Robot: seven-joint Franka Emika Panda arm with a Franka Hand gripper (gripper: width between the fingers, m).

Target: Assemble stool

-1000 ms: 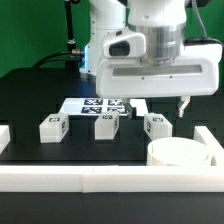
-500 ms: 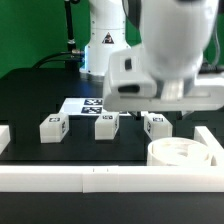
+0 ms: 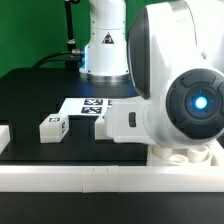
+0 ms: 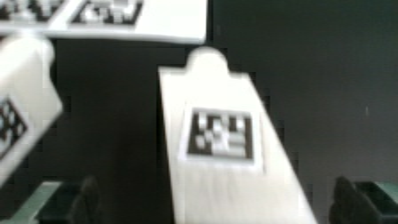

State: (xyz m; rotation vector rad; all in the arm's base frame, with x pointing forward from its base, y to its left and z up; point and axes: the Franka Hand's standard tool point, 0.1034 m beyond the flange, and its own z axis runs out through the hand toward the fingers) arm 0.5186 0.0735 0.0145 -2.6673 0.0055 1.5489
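My jaws stand wide apart, straddling a tagged leg lying flat on the bench, touching neither side.

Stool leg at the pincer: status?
Pincer open, straddling one leg, no grip. Seat partly hidden behind the arm. Nothing else between the jaws.

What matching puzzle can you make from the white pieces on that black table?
1. white blocky plastic leg
2. thin flat white marker board
3. round white plastic seat
4. long white border rail

a. partly hidden by the white robot arm
b. along the near edge of the black table
c. standing at the exterior view's left, before the board
d. lying flat behind the legs

Pairs: 1-c, 2-d, 3-a, 4-b
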